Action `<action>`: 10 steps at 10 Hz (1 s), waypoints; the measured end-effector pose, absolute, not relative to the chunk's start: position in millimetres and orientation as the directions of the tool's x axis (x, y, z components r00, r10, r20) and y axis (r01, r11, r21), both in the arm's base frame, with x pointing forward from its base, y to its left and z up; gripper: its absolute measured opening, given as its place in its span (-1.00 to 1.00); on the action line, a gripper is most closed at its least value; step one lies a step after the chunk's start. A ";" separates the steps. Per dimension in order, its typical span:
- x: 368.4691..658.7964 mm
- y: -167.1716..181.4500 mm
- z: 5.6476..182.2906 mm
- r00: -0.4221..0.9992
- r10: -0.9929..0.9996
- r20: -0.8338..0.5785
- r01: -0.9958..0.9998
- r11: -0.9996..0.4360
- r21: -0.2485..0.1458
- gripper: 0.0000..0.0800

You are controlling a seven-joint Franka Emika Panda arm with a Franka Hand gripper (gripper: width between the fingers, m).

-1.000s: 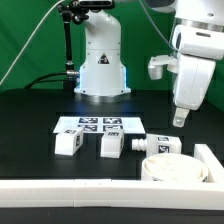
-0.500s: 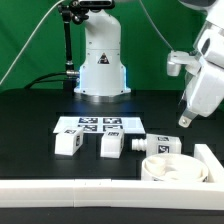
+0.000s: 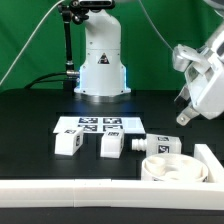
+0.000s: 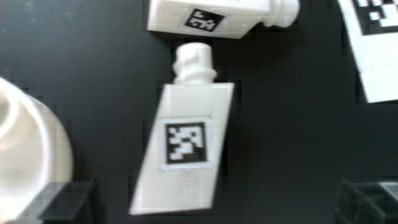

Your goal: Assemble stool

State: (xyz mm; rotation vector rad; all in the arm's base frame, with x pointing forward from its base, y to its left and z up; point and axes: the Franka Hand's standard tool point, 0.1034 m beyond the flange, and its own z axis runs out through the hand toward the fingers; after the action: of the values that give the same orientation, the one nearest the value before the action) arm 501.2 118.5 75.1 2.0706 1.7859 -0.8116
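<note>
Stool leg (image 4: 192, 140) lay slanted under the open, empty pincer (image 3: 182, 118); a skewed descent might knock it against the seat (image 4: 22, 150).

No words or numbers can be read. Black-and-white square tags (image 4: 187, 141) show, on the legs (image 3: 68, 143) and the marker board (image 3: 88, 124).

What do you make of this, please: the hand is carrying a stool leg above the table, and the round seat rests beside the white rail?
One detail is wrong: the hand is open and carries nothing. The exterior view shows it empty above the table, with three legs lying on it. The round seat does rest beside the white rail.
</note>
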 end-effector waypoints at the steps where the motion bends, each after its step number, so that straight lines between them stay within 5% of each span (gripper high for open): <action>1: 495.3 121.7 73.9 0.046 0.776 -0.629 0.965 -0.196 -0.172 0.62; 4: 493.9 113.9 55.1 -0.071 0.723 -0.687 0.945 -0.172 -0.278 0.62; 6: 495.5 117.7 53.3 -0.063 0.726 -0.685 0.947 -0.173 -0.271 0.62; 10: 523.1 96.4 56.6 -0.162 0.772 -0.615 0.941 -0.066 -0.332 0.62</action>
State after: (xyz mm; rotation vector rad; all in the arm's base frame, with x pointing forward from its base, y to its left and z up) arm 523.1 96.4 56.6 1.8611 1.9683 -1.0479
